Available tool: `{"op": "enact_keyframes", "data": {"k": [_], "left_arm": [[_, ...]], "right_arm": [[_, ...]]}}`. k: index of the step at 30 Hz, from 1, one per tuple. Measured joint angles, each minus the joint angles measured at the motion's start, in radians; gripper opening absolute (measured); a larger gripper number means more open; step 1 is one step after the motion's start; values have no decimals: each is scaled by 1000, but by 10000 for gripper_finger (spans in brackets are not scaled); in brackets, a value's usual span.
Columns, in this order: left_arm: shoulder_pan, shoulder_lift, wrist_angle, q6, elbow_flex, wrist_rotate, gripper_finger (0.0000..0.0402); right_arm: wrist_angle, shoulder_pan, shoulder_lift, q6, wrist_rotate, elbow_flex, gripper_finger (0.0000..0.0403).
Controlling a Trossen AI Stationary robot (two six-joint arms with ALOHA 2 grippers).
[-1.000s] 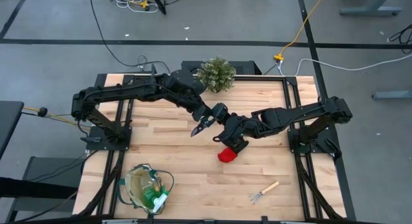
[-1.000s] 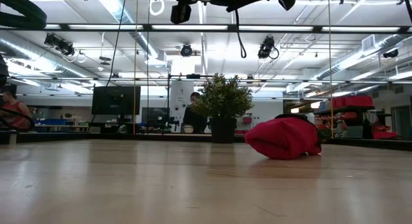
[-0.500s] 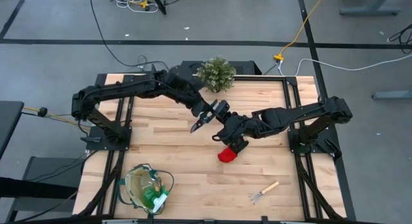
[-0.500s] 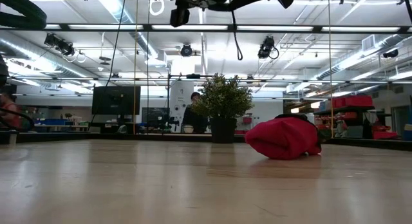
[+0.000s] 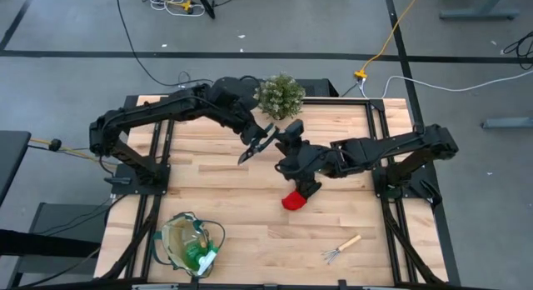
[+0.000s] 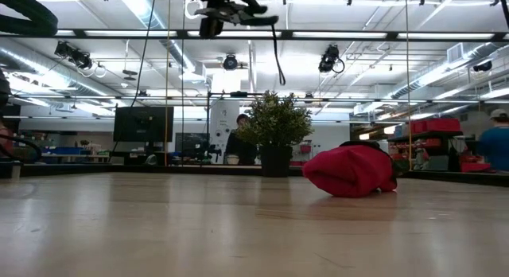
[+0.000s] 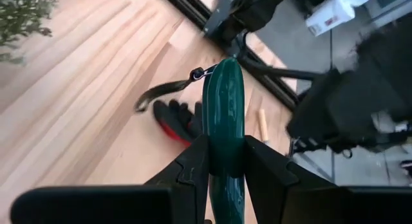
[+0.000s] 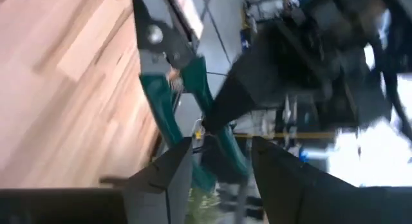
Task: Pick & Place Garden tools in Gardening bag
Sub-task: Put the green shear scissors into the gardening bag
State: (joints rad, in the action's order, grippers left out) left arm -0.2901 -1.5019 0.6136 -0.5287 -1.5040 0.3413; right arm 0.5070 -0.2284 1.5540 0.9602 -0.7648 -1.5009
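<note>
My left gripper (image 5: 261, 137) is shut on the green-handled pruning shears (image 5: 252, 148), high above the table's middle. They also show at the top of the low view (image 6: 231, 6), with a dark strap loop (image 6: 277, 54) hanging from them. My right gripper (image 5: 289, 142) is open just right of the shears, whose handles (image 8: 168, 108) show beyond its fingertips. The black-and-red glove (image 5: 293, 200) lies on the table below my right gripper. A wooden-handled mini rake (image 5: 341, 248) lies near the front right. The tan gardening bag (image 5: 190, 244) stands at the front left, with something green inside. My left gripper pinches one green handle of the shears (image 7: 223, 124) between its two fingers (image 7: 193, 167), which lie on the handle's two sides. The shears are lifted clear of the table, their blades slanting toward the table's near left. The strap hangs slack from the handle's end (image 7: 195, 74).
A bushy potted plant (image 5: 279, 96) stands at the table's far edge, close behind both grippers. Both arms meet over the table's middle. Beyond the table the low view shows a room with people.
My left gripper has carried the shears a little toward the table's far left, away from my right gripper. The shears stay clear of the table, with the strap swinging below them. The glove has not moved.
</note>
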Motion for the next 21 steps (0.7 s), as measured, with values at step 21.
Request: {"op": "enact_keyframes", "data": {"k": [21], "left_arm": [[161,266,62,196,-1,-205,89]], "right_arm": [[-59,26,-30,-679,14,1,132]]}}
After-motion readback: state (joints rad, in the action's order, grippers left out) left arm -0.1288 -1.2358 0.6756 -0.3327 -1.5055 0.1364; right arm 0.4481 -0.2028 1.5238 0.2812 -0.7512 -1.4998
